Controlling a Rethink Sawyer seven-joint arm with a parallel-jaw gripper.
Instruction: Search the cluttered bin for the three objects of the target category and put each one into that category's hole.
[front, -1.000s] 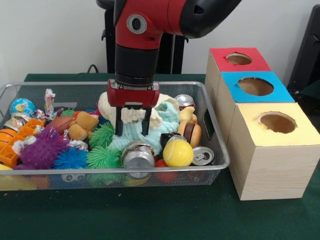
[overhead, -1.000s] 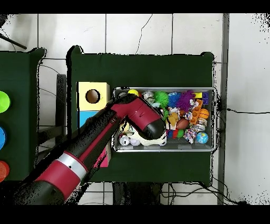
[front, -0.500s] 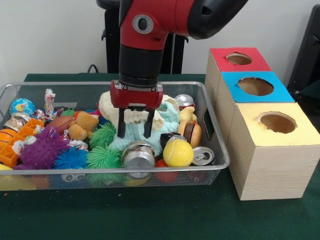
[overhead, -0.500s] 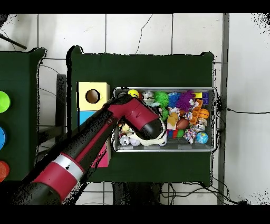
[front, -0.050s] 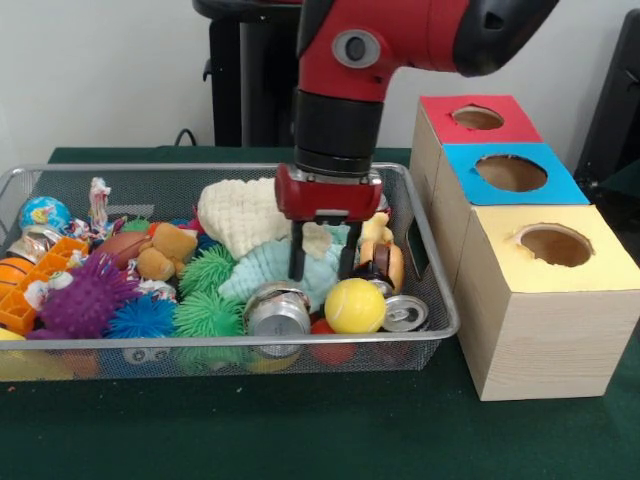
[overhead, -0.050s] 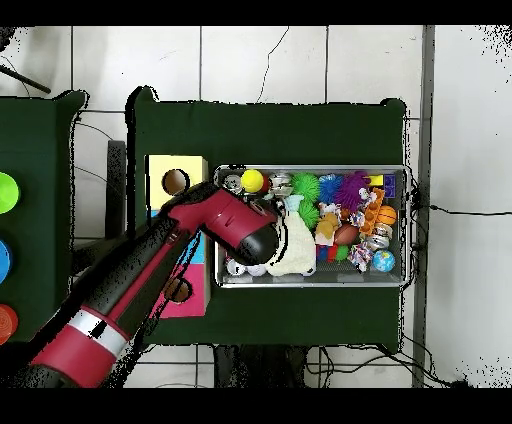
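Gripper (front, -0.050s: 322, 270) with fingers spread and empty, above the pale turquoise knitted cloth (front, -0.050s: 262, 272) (ribbed, crumpled) lying mid-bin (front, -0.050s: 432, 290) beside a yellow ball (front, -0.050s: 354, 305) and silver can (front, -0.050s: 277, 312).

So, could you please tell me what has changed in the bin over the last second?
The end effector slid toward the boxes, open and empty. The cream knit cloth now lies uncovered, and the dark can behind the yellow ball shifted slightly. The other cans and spiky toys stayed put.
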